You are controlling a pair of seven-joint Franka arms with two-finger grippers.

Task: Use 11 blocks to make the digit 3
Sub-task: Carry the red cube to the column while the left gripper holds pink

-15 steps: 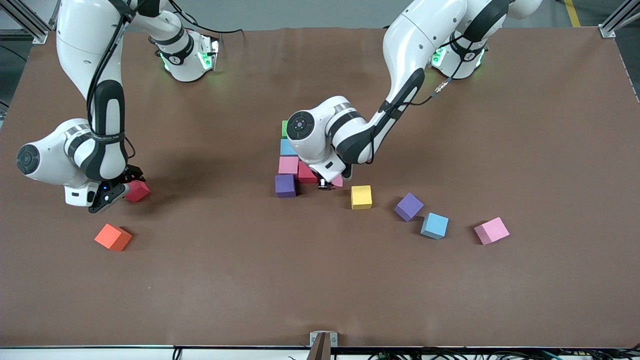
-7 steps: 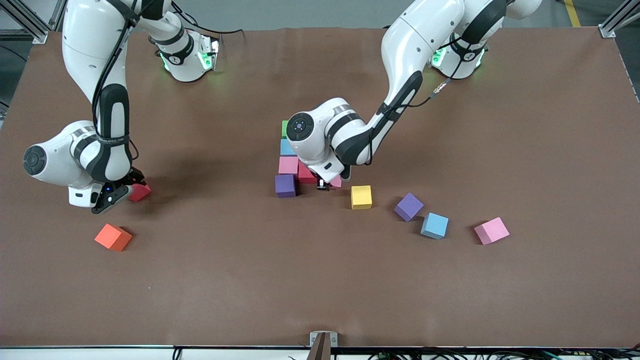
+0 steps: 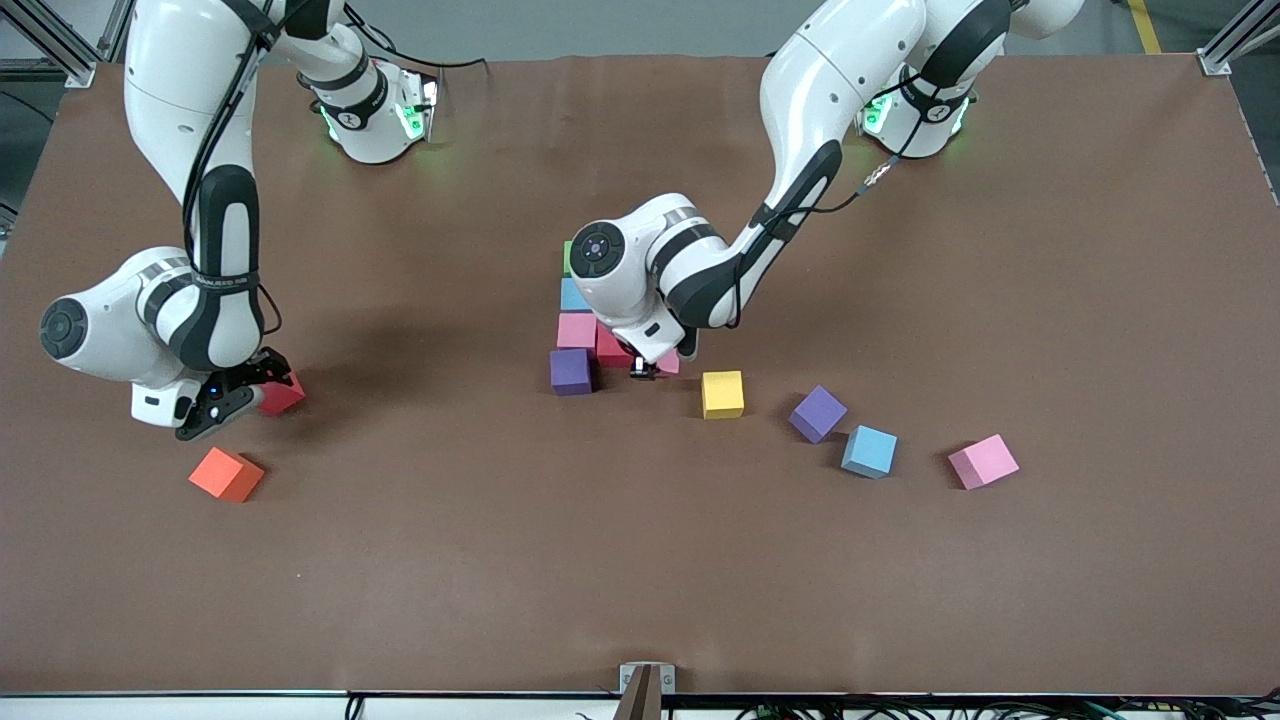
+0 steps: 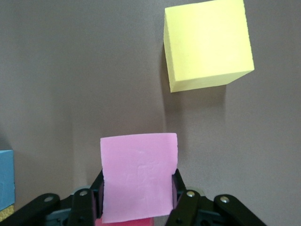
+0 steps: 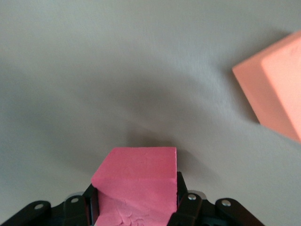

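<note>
Gripping a pink block (image 4: pixel 139 176), the left gripper (image 3: pixel 648 368) sits low at the partly built figure (image 3: pixel 578 315), its jaws clenched on the block beside a red block (image 3: pixel 611 346). The figure's column runs green, light blue, pink, purple (image 3: pixel 571 370). A yellow block (image 3: pixel 722 393) lies near. The right gripper (image 3: pixel 240 395), toward the right arm's end of the tabletop (image 3: pixel 500 540), has its jaws clamped on another red block (image 5: pixel 136 190); an orange block (image 3: pixel 226 474) lies nearer the front camera.
</note>
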